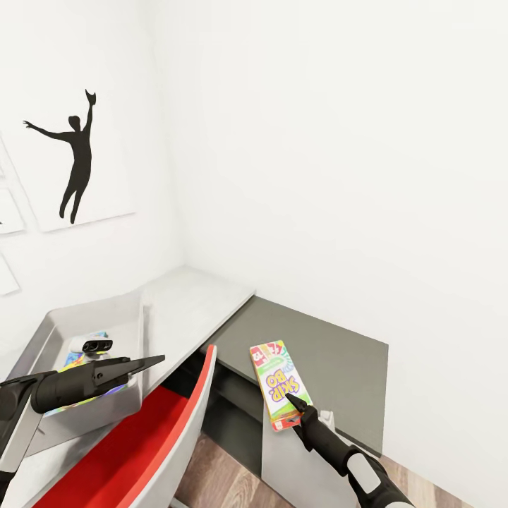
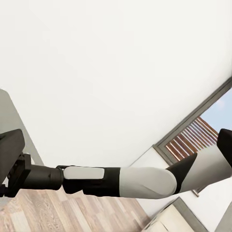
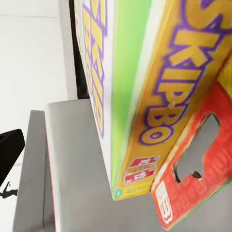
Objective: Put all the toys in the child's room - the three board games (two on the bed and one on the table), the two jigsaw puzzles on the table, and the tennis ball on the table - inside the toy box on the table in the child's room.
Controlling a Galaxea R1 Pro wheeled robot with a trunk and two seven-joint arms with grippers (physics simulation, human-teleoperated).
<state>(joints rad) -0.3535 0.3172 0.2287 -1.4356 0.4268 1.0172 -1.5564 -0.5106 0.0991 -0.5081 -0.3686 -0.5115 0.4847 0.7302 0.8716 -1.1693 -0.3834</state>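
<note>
Two of our arms reach into the head view, and much of what matters is partly hidden. Our left gripper (image 1: 144, 365) hangs over the near edge of the grey toy box (image 1: 134, 310) on the light grey desk (image 1: 201, 296); its fingers are wide open with nothing between them. Inside the bin, a colourful flat item (image 1: 83, 356) is mostly covered by that arm, so we cannot tell which toy it is; a small dark object (image 1: 97, 345) lies beside it, too small to identify. Our right gripper (image 1: 295, 406) meets the near end of the card game box (image 1: 279, 381), which sits over the lower dark grey part of the desk, to the right; whether the box rests there or is lifted we cannot tell, and the fingers' grip is hidden behind the box. "SKIP BO" reads in purple-edged yellow letters, upside down from the head view and again close up in the right wrist view (image 3: 159, 96), where a red hang tab with a cut-out slot shows. A black silhouette print (image 1: 70, 159) hangs on the left wall. A red and grey chair (image 1: 152, 437) stands near us, cut off by the frame.
</note>
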